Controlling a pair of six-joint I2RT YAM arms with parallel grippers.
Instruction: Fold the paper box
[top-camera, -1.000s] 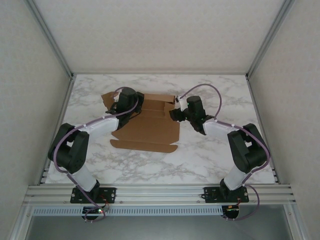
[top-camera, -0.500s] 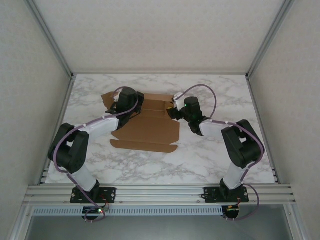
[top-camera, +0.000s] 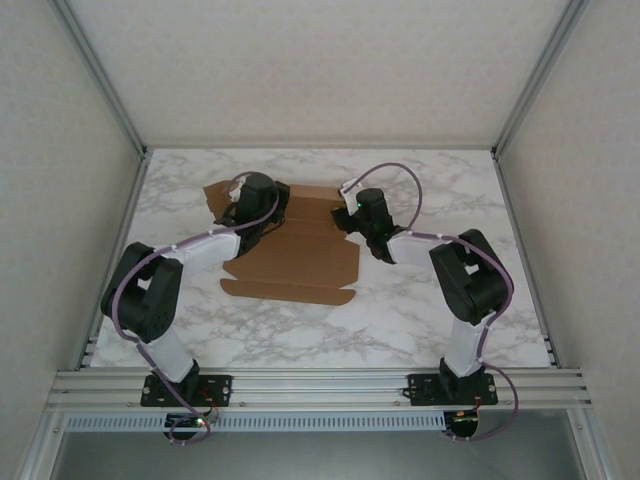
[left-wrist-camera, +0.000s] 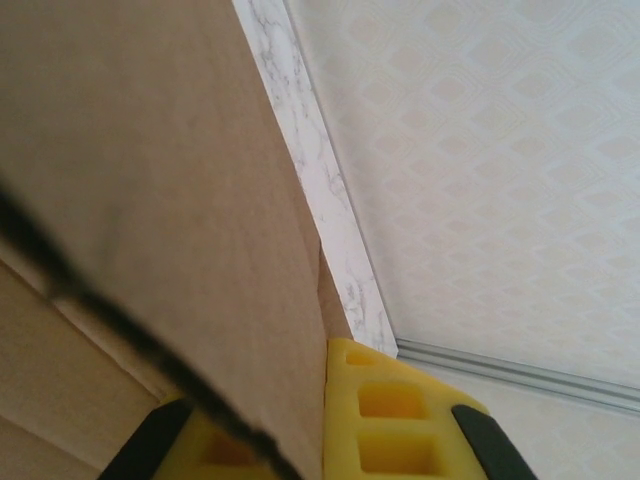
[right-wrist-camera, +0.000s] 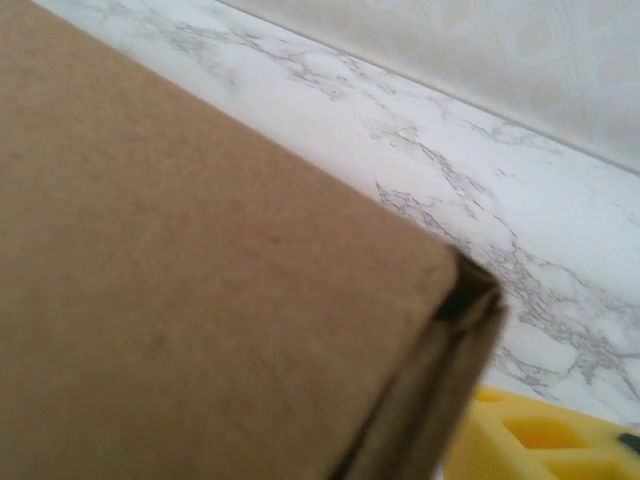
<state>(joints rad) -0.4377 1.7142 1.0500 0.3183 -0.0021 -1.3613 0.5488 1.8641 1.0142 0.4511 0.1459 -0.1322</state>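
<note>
Top view of a marbled bench (top-camera: 450, 200). The paper box (top-camera: 295, 265), a brown die-cut cardboard sheet, lies just left of the bench's centre, reaching toward twelve o'clock. Its near half is flat and its far panels are partly raised.

Over the last second the right arm (top-camera: 460, 270) has moved a little toward twelve o'clock. The right end effector (top-camera: 348, 218) now sits at the sheet's two o'clock corner rather than beside it. In the right wrist view a folded cardboard corner sits close above one yellow finger (right-wrist-camera: 530, 435); the fingers are apart, not gripping.

The left end effector (top-camera: 250, 210) has not moved. It stays clamped on a raised panel at the sheet's eleven o'clock corner, cardboard running between its yellow fingers (left-wrist-camera: 400, 420).

Both far corners now look attended, so a side wall is probably about to be folded.

No container exists yet: the sheet has no closed walls, and nothing sits on it.
</note>
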